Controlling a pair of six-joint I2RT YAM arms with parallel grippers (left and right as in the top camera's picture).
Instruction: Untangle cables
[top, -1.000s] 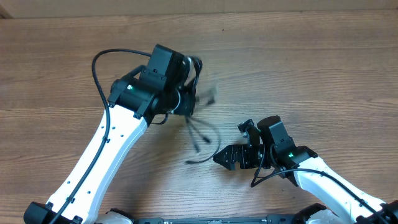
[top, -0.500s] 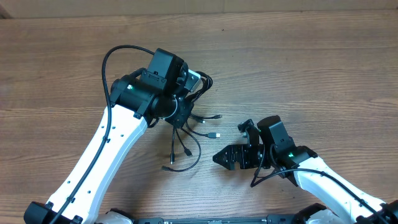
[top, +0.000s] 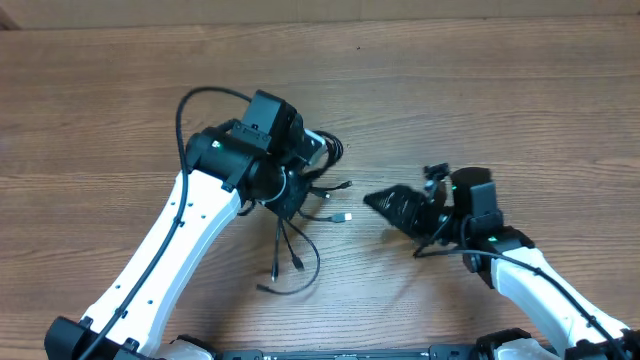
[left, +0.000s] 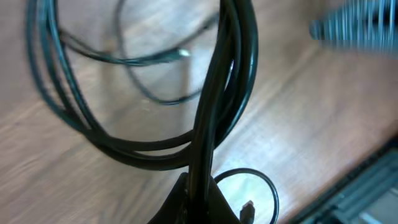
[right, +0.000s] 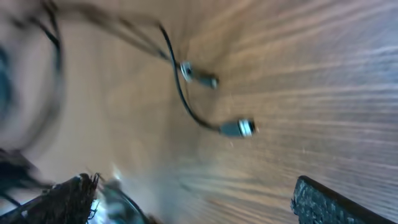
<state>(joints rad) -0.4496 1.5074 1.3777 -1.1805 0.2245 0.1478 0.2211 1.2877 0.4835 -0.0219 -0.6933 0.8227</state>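
My left gripper (top: 296, 188) is shut on the cables (top: 282, 240), a bunch of thin black cords. In the left wrist view the bundle (left: 214, 93) runs up from the closed jaws and loops over the wood. A small plug (left: 247, 208) lies beside the jaws. Loose ends fan out toward the front of the table, and one plug (top: 344, 217) lies to the right. My right gripper (top: 385, 203) stands open just right of those ends, pointing at them and holding nothing. The blurred right wrist view shows two plugs (right: 239, 128) ahead of its spread fingers (right: 326, 202).
The wooden table (top: 520, 110) stretches around both arms. A thick black wire (top: 185, 110) fixed to the left arm arcs up behind it. The arm bases sit at the front edge (top: 330, 352).
The left gripper has swung the bundle down and slightly right, and the loose ends now trail toward the front. The right gripper has moved away from the front edge and turned toward the cables.
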